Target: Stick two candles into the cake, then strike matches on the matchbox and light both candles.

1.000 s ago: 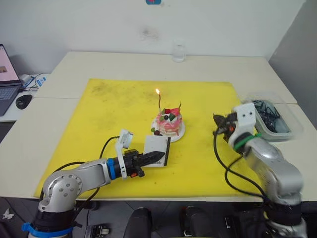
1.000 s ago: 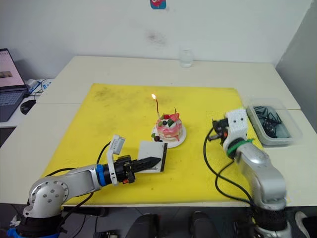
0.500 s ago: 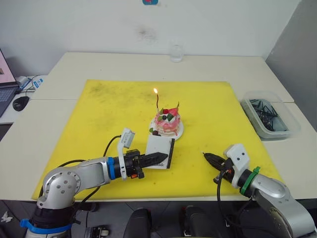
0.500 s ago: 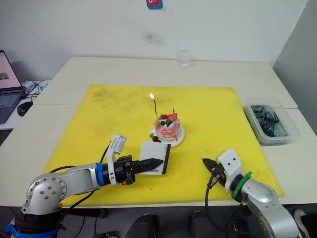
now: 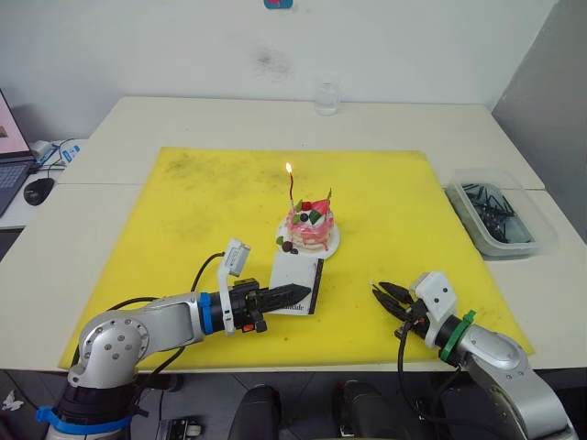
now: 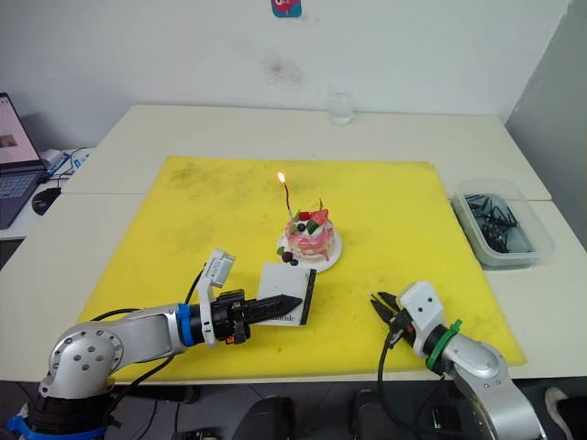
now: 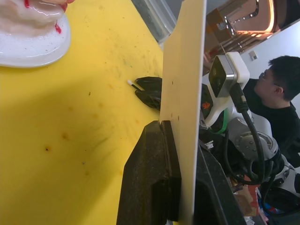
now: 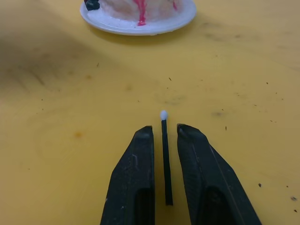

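Observation:
The pink-and-white cake [image 5: 310,226] sits on its white plate [image 5: 332,244] mid-mat. Two candles stand in it: the taller one [image 5: 293,191] burns with a small flame, the shorter one [image 5: 329,196] shows no flame. My left gripper [image 5: 295,293] is shut on the white matchbox [image 5: 297,280], held flat just in front of the cake; one finger is above it and one below. My right gripper [image 8: 166,130] is open, low over the front right of the mat. A dark match [image 8: 165,159] with a white tip lies between its fingers, pointing toward the cake.
A yellow mat [image 5: 202,211] covers the table's middle. A clear bin [image 5: 500,215] of dark sticks stands at the right edge. A glass [image 5: 326,96] is at the back. A mouse [image 5: 41,188] lies far left. A person [image 7: 281,93] sits beyond the right arm.
My right arm came down from beside the bin to the front of the mat, and its fingers have now spread apart around the match. The left gripper and matchbox barely moved.

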